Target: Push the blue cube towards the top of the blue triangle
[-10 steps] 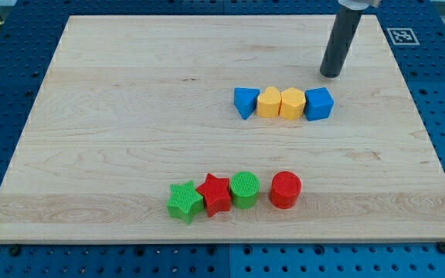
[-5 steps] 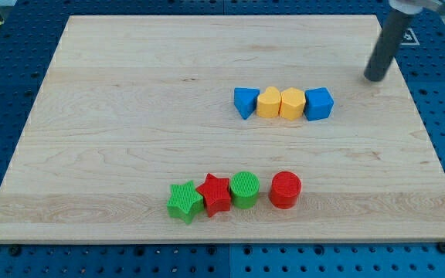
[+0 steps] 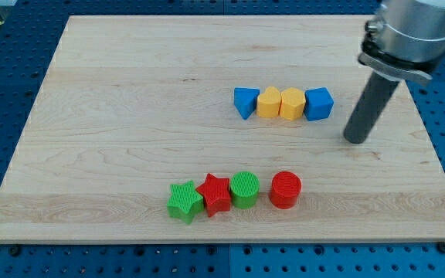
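The blue cube (image 3: 319, 103) sits at the right end of a row on the wooden board (image 3: 130, 116). The blue triangle (image 3: 244, 101) is at the row's left end, with two yellow blocks (image 3: 269, 102) (image 3: 292, 103) between them, all touching side by side. My tip (image 3: 355, 140) rests on the board to the right of the blue cube and a little below it, apart from it.
A second row lies near the view's bottom: a green star (image 3: 184, 201), a red star (image 3: 215, 193), a green cylinder (image 3: 244, 189) and a red cylinder (image 3: 285, 190). The board's right edge is close to my tip.
My tip has moved from above the blue cube out to the right, then down to a spot right of and below the cube. No block has moved.
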Action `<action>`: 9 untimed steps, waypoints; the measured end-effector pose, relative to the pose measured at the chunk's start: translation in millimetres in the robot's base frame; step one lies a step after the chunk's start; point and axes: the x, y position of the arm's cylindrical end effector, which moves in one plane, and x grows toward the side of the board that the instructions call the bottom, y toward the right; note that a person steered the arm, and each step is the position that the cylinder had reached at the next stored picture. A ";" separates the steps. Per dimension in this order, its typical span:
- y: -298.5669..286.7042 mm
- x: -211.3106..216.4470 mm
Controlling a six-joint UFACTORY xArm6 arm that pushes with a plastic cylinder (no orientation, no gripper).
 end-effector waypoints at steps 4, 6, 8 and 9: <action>-38.2 -76.7; -22.9 -83.8; -29.9 -102.7; -70.6 -104.5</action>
